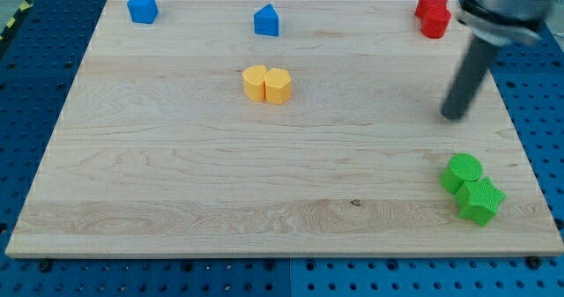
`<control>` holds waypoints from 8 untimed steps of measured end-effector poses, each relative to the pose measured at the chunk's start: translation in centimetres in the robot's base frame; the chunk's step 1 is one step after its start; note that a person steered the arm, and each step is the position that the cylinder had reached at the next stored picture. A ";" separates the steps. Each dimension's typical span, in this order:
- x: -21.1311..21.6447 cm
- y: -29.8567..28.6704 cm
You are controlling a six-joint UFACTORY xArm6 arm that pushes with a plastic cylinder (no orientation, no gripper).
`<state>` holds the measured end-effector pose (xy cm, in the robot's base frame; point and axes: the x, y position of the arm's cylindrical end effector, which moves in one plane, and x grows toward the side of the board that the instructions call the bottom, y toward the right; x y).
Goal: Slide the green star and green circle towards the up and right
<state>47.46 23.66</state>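
The green circle (463, 171) sits near the board's lower right corner. The green star (480, 199) touches it just below and to the right. My tip (454, 115) is above the green circle in the view, a short gap away, touching neither green block. The dark rod rises from the tip toward the view's top right.
Two yellow blocks (267, 84) sit together at centre top. A blue block (142, 7) is at top left, a blue pointed block (266, 20) at top centre. Two red blocks (433, 14) sit at top right. The wooden board (220, 174) ends just right of the star.
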 end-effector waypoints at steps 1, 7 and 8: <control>8.6 4.6; 10.2 -2.4; 9.2 -5.9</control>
<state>56.65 17.80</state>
